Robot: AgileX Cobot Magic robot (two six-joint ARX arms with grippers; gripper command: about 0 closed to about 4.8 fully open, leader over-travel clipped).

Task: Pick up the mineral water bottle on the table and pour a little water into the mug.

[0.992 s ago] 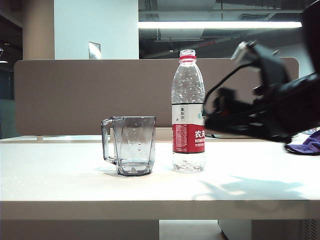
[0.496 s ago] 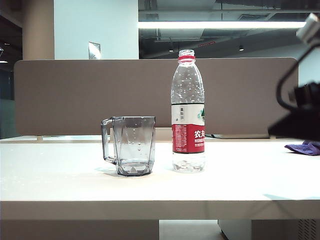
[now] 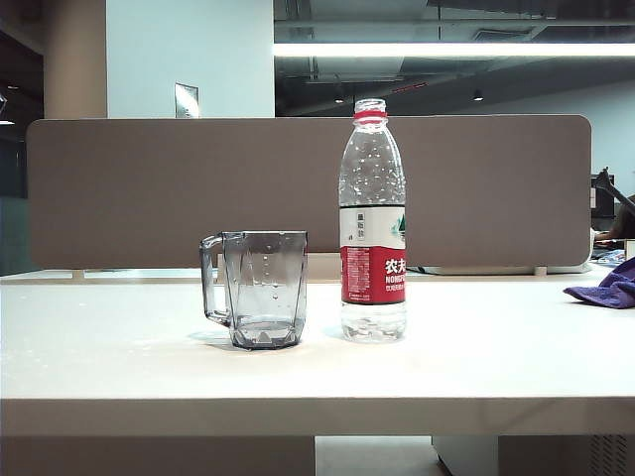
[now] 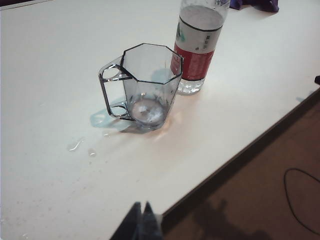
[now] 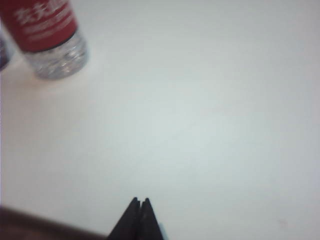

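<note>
1. I see the mineral water bottle (image 3: 373, 223) standing upright on the table (image 3: 298, 372), a little right of centre, uncapped, with only a shallow layer of water (image 3: 373, 322) showing at its base.
2. Just to its left stands the mug (image 3: 260, 288), near but not touching, handle pointing left. From the left wrist view its bottom looks wet, perhaps with a thin film of water; I cannot tell how much.
3. Small droplets (image 4: 80, 146) lie on the table beside the mug's handle side.
4. My left gripper (image 4: 141, 220) hangs at the near edge of the table, well apart from mug and bottle, its jaws pressed together on nothing.
5. My right gripper (image 5: 140, 212) also sits near the table's near edge, to the right of the bottle and clear of it, jaws clenched and empty. Neither arm shows in the exterior view.
6. A purple cloth (image 3: 607, 288) lies at the far right.
7. My judgement: either the pour is finished and the bottle set back, or nothing has begun. The wet mug and the droplets lean me toward finished, with nothing obvious left to do.
</note>
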